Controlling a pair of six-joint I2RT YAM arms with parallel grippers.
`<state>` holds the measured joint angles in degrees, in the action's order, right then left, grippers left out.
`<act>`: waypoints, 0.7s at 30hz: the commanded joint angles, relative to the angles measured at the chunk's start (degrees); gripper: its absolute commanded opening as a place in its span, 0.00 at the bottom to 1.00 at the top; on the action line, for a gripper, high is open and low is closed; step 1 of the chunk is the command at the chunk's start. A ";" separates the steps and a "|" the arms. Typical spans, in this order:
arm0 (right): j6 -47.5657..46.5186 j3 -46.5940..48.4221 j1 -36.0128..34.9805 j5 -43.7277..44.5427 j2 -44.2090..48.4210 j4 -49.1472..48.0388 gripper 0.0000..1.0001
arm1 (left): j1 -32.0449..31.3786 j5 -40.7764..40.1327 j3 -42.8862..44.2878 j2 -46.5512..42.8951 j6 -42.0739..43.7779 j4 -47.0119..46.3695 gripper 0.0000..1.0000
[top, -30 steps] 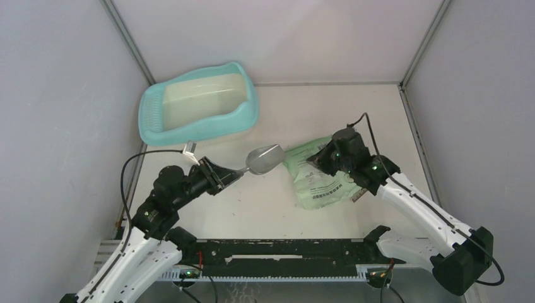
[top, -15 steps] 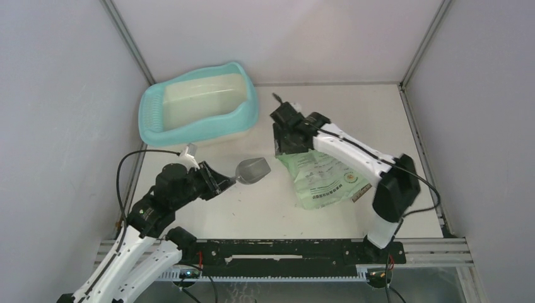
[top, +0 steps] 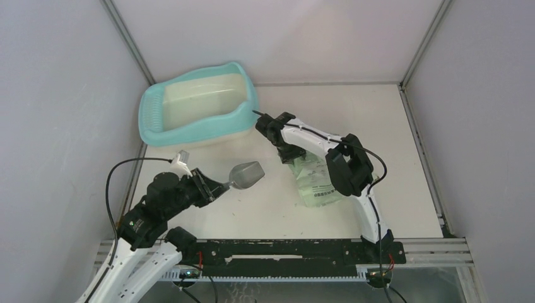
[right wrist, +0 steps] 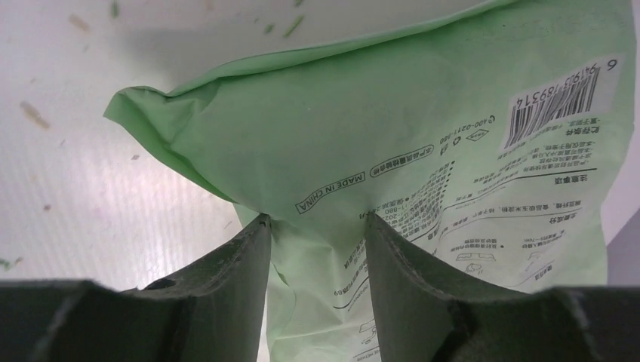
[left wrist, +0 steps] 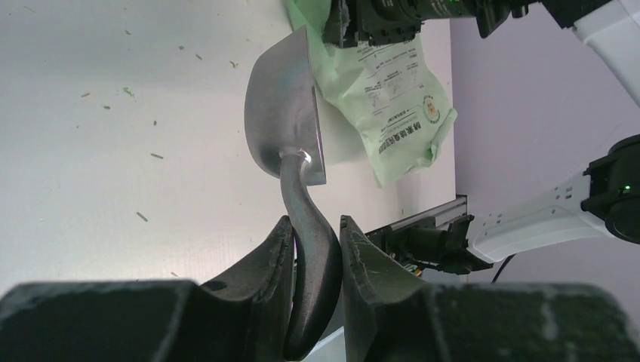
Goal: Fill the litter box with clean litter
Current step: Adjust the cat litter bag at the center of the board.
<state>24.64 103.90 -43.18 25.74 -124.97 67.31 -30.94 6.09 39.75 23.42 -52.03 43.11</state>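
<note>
Top external: right claw [top: 291, 156] is part open over flat green printed bag [top: 317, 184], turquoise plastic litter box [top: 250, 108] just beyond it, leftward; left claw [top: 217, 187], farther off, grips grey metal scoop [top: 248, 174].

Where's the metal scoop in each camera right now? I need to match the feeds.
Top external: scoop left of centre, held by the left pincer, nearer the arm bases than the litter box.
Left wrist: scoop upper centre, its handle clamped in the left pincer.
Right wrist: not in it.
Shared landmark: the green bag, visible in all three views.
</note>
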 commanded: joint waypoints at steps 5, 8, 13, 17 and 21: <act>1.23 7.88 7.54 6.81 -3.22 2.42 0.52 | 0.36 0.35 3.30 0.87 1.31 -3.02 0.17; 3.43 11.17 10.49 4.09 -3.32 0.98 0.48 | 0.35 0.40 3.65 1.42 1.40 -3.23 0.17; 8.59 10.79 16.66 -4.54 0.26 -3.62 0.40 | 0.38 0.54 3.99 2.35 1.32 -3.54 0.17; 7.56 1.78 17.11 -11.44 12.87 -12.69 0.46 | 0.35 0.78 4.28 2.99 1.43 -3.63 0.17; 0.19 -9.17 12.86 -11.85 26.69 -15.66 0.49 | 0.35 1.18 4.57 3.61 1.60 -4.08 0.17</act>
<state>30.28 100.64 -25.19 16.69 -114.30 57.45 -30.94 6.22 39.77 26.63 -51.96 43.42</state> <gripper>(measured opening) 0.474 0.288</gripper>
